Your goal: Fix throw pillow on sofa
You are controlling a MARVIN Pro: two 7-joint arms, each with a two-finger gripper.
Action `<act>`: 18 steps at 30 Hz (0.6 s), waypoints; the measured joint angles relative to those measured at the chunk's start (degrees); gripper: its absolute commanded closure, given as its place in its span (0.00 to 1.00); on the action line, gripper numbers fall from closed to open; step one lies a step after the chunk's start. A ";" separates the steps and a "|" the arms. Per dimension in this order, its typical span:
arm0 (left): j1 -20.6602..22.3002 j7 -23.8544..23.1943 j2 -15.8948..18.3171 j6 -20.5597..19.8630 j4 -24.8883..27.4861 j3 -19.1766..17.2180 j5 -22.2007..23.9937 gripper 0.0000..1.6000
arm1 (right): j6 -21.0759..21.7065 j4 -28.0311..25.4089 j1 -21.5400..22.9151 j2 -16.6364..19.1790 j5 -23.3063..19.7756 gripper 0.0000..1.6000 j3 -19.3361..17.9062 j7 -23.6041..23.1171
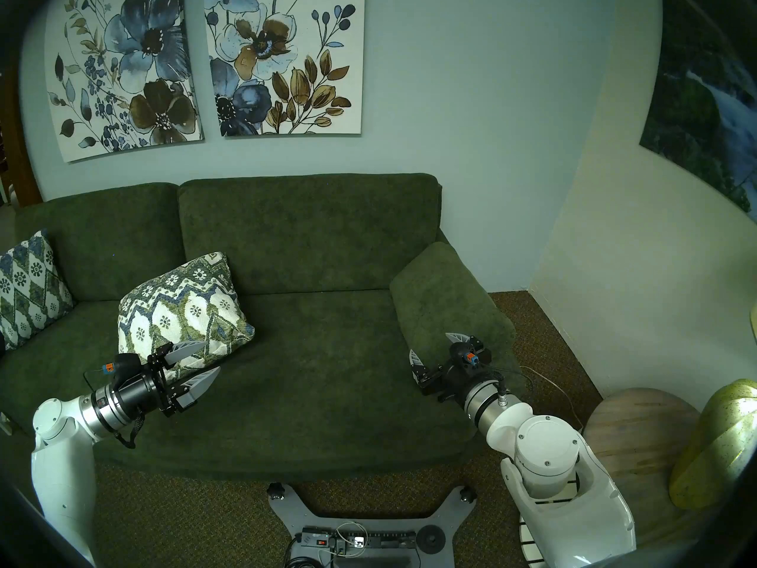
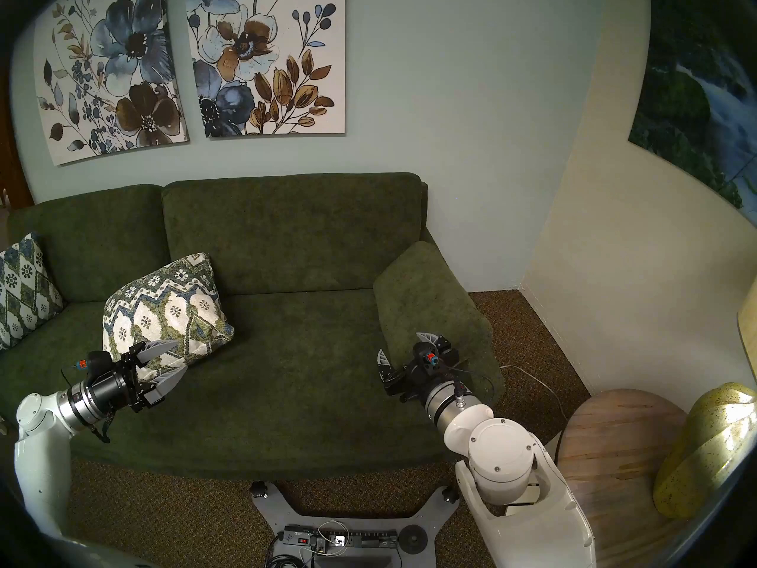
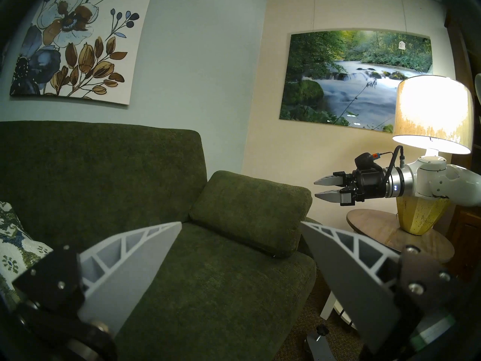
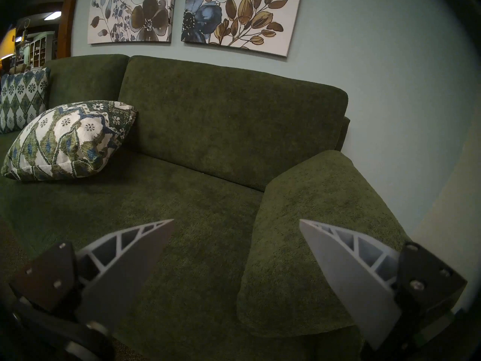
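Onlooker: Lying half flat on the sofa (image 1: 311,341), leaning back on the back cushion, that throw pillow (image 1: 180,309). Just past the left tool (image 1: 207,360), by its top finger.

Operator: Spread wide, that left tool, gripping nothing. Cannot tell if touching the pillow's near edge.

Onlooker: And the right tool (image 1: 434,348)?

Operator: Spread wide too, gripping nothing. Hanging by the armrest (image 1: 442,292), well apart from the pillow. Other cushion (image 1: 24,292) far off past the left tool.

Two white jointed arms, extended forward
Left black gripper (image 1: 207,359) with grey ribbed fingers: parted, empty. Right black gripper (image 1: 434,348): parted, empty.
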State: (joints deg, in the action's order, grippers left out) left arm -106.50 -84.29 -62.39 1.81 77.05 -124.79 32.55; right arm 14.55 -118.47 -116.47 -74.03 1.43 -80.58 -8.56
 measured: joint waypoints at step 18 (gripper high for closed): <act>9.04 18.11 7.01 -8.92 -18.25 -2.36 -3.91 0.00 | -0.01 0.20 0.01 0.10 -0.05 0.00 0.06 0.14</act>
State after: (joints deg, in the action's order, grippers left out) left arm -97.46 -66.18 -55.37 -7.11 58.80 -127.15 28.65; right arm 14.54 -118.27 -116.46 -73.93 1.38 -80.52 -8.42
